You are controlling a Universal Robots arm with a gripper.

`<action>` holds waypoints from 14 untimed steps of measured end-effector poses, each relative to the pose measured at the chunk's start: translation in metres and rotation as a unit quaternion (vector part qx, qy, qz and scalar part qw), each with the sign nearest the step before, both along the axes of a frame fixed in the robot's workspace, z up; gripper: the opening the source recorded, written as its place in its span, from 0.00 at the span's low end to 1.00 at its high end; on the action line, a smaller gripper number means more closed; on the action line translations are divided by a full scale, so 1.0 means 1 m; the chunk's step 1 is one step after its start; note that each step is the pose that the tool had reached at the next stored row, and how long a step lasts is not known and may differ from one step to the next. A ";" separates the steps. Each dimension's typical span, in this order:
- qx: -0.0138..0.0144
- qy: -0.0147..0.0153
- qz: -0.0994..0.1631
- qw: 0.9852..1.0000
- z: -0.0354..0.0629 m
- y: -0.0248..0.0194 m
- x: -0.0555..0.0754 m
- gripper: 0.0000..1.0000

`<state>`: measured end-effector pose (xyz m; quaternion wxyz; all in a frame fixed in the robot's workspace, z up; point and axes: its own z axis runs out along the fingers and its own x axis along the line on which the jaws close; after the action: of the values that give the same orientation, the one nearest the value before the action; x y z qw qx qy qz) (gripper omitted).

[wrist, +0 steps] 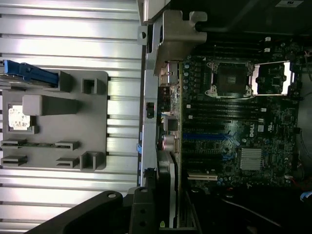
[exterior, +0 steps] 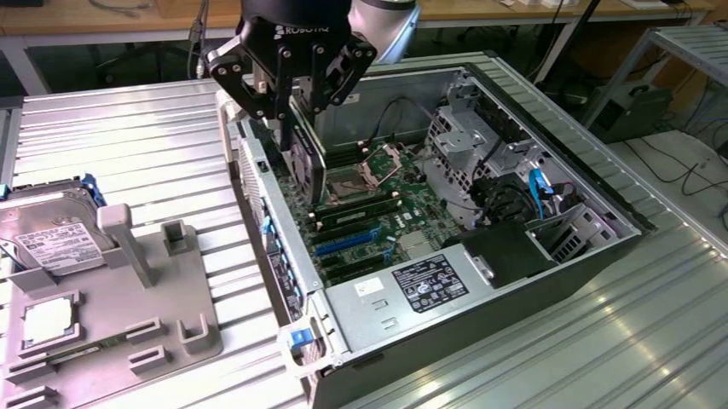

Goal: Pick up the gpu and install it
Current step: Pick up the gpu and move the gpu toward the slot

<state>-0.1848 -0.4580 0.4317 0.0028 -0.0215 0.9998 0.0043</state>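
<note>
The gpu [exterior: 300, 160] hangs on edge, a dark card held upright under my gripper [exterior: 296, 111], which is shut on its upper part. The card is just inside the open computer case, close to the case's rear wall on the exterior view's left, over the motherboard [exterior: 381, 209]. Its lower edge is above the slots near the open CPU socket [exterior: 350, 181]. In the wrist view the gpu [wrist: 169, 190] shows edge-on beside the gripper [wrist: 156, 214], with the blue slots [wrist: 204, 136] of the motherboard [wrist: 243, 117] beyond.
The case's walls [exterior: 592, 192] surround the board; a drive cage [exterior: 472, 145] and cables stand at the far side, and the power supply [exterior: 398, 290] is at the near end. On the exterior view's left a grey fixture [exterior: 170, 315] holds a hard drive [exterior: 51, 234] and a CPU chip [exterior: 51, 322].
</note>
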 end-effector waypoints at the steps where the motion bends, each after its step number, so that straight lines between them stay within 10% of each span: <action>1: 0.000 0.000 0.000 1.000 0.0000 0.0000 0.001 0.28; 14: 0.000 0.000 0.000 1.000 0.0000 0.0000 0.014 0.28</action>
<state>-0.1711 -0.4580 0.4317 0.0028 -0.0215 0.9998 0.0043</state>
